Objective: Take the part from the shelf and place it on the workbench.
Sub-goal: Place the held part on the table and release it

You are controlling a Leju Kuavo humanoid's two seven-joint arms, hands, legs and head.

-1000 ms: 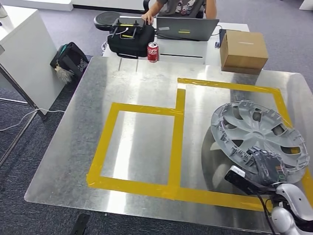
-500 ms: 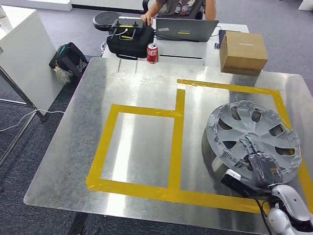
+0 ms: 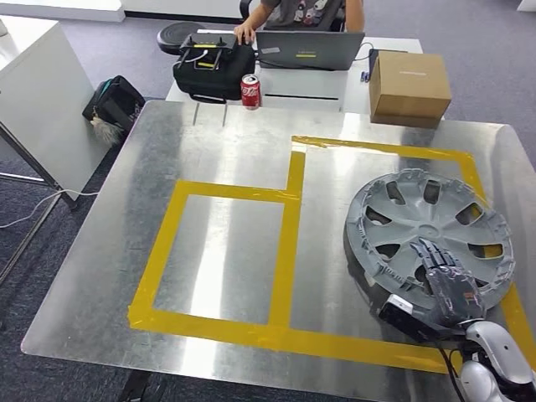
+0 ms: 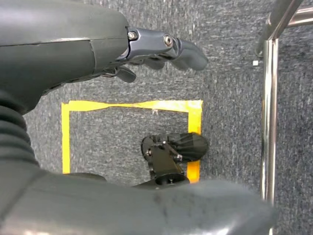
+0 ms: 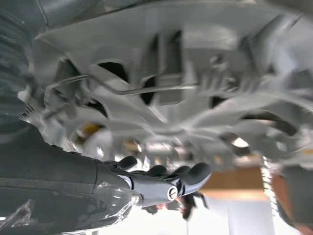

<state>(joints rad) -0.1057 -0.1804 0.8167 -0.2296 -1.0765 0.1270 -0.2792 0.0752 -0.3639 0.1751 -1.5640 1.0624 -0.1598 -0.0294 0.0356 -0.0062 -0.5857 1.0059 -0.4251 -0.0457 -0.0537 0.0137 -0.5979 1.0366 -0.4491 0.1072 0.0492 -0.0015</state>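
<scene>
The part is a grey wheel hubcap (image 3: 430, 222) on the right side of the metal workbench (image 3: 228, 251), inside the right yellow-taped box. It lies nearly flat, its near rim slightly raised. My right hand (image 3: 450, 285) grips that near rim, with the fingers laid over the face. The right wrist view looks down at the hubcap's ribbed inner side (image 5: 177, 88), with my right hand's fingers (image 5: 162, 183) stretched over it. My left hand (image 4: 147, 49) hangs over grey carpet, fingers loosely curled and holding nothing.
Yellow tape (image 3: 287, 243) marks two boxes on the bench. Beyond the far edge stand a cardboard box (image 3: 409, 86), a cola can (image 3: 250, 90), a black bag (image 3: 213, 65) and a laptop (image 3: 310, 48) with a person's hand (image 3: 243, 32) near it. A white panel (image 3: 38, 100) leans at the left.
The hubcap has come down from a steep tilt to nearly flat and shifted a little left, with my right hand still on its near rim. The camera moved slightly.
</scene>
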